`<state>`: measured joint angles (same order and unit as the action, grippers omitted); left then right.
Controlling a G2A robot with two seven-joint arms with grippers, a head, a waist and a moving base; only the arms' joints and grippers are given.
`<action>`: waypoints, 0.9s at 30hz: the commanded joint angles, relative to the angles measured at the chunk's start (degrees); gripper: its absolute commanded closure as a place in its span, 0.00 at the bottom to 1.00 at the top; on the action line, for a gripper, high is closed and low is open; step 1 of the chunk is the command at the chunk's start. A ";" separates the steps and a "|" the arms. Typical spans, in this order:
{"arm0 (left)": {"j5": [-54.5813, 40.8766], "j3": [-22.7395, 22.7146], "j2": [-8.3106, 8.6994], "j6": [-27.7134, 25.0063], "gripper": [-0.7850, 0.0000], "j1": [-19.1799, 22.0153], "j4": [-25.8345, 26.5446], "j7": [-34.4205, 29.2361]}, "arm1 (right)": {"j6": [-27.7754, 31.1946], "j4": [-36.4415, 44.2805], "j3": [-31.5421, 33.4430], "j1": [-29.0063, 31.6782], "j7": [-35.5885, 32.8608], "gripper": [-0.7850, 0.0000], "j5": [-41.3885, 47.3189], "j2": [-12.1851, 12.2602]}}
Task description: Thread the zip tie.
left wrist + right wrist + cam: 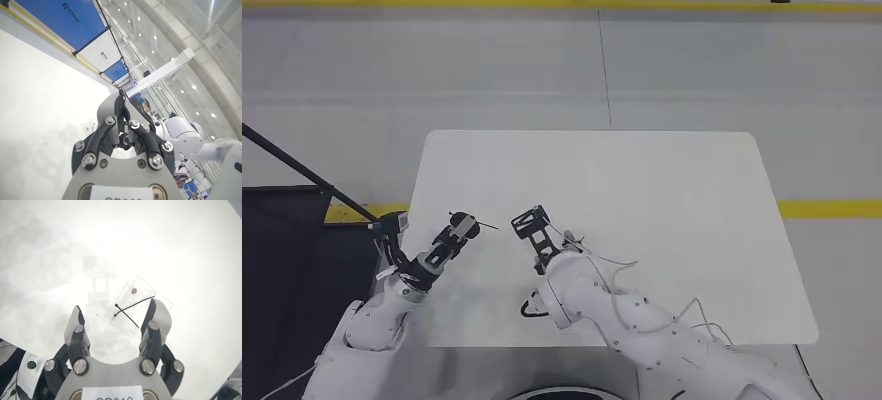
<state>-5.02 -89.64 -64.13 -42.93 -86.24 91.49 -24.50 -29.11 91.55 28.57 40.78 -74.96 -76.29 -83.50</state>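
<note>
The left gripper [466, 221] [121, 97] is held above the near left part of the white worktop [642, 190], closed on a thin black zip tie [488, 226]. In the top view the tie is seen sticking out on both sides of the fingertips. In the left wrist view a small black end is seen just past the tips.

The right gripper [529, 216] [115, 303] is held just beside the left one, apart from it, with its fingers spread wide and nothing between them. Beneath it, a pair of crossed zip ties [122, 310] is seen lying on a clear sheet [147, 285] flat on the worktop. A small brown spot [134, 291] is seen on the sheet near them.

A white label [122, 193] [113, 393] is fixed to each gripper's base, and its print is cut off at the picture's edge. Blue and white panels [75, 24] bearing a logo are seen behind the worktop.
</note>
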 commanded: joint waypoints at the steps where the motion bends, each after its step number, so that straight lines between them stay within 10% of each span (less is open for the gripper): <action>1: 0.00 0.00 0.00 0.00 1.00 0.00 0.00 0.00 | 0.36 -1.52 -0.09 -0.54 -0.57 0.47 -0.32 -0.75; 27: 0.00 0.00 0.00 0.00 1.00 0.00 0.00 0.00 | 5.69 -9.32 5.45 1.73 -5.90 0.78 -8.58 -8.16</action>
<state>-5.02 -89.64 -64.13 -42.93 -86.24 91.49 -24.50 -23.49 82.24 33.88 42.38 -80.78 -84.58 -91.52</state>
